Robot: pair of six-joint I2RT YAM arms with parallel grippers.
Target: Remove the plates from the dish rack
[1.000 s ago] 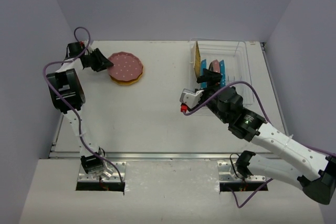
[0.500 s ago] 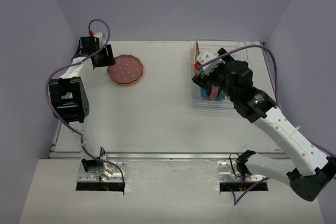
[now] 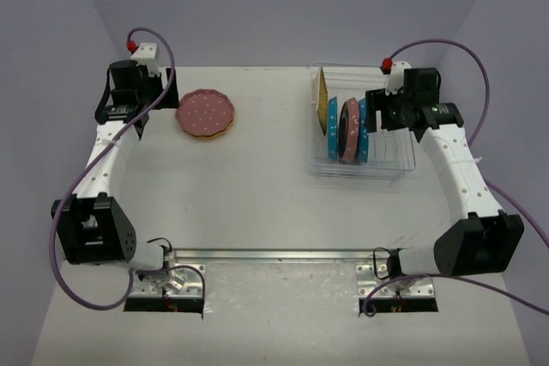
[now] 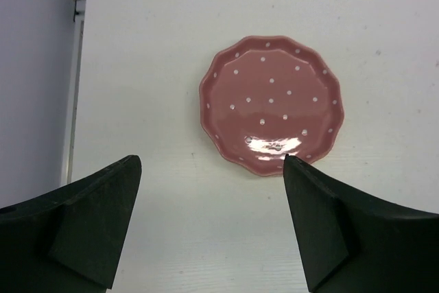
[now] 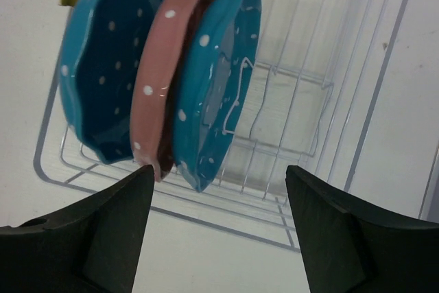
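A pink plate (image 3: 206, 110) lies flat on the table on top of a yellow-orange plate (image 3: 208, 134); the pink one is in the middle of the left wrist view (image 4: 271, 104). My left gripper (image 3: 153, 100) (image 4: 211, 164) is open and empty just left of it. The clear dish rack (image 3: 390, 153) holds upright plates: a yellow one (image 3: 319, 96), a teal one (image 3: 332, 129), a pink one (image 3: 348, 130) and a teal one (image 3: 364, 130). My right gripper (image 3: 376, 114) (image 5: 219, 169) is open and empty at the rack's right side, facing the teal plate (image 5: 216, 80), the pink plate (image 5: 161, 80) and the other teal plate (image 5: 96, 80).
The rack's thin upright dividers (image 5: 295, 101) stand beside the plates. The table's left edge rail (image 4: 74, 80) and the lilac side walls (image 3: 51, 83) are close to both arms.
My right arm has swung from the rack's left side over to its right side. My left arm has drawn back from the plate stack. The pink plate stands between the teal ones.
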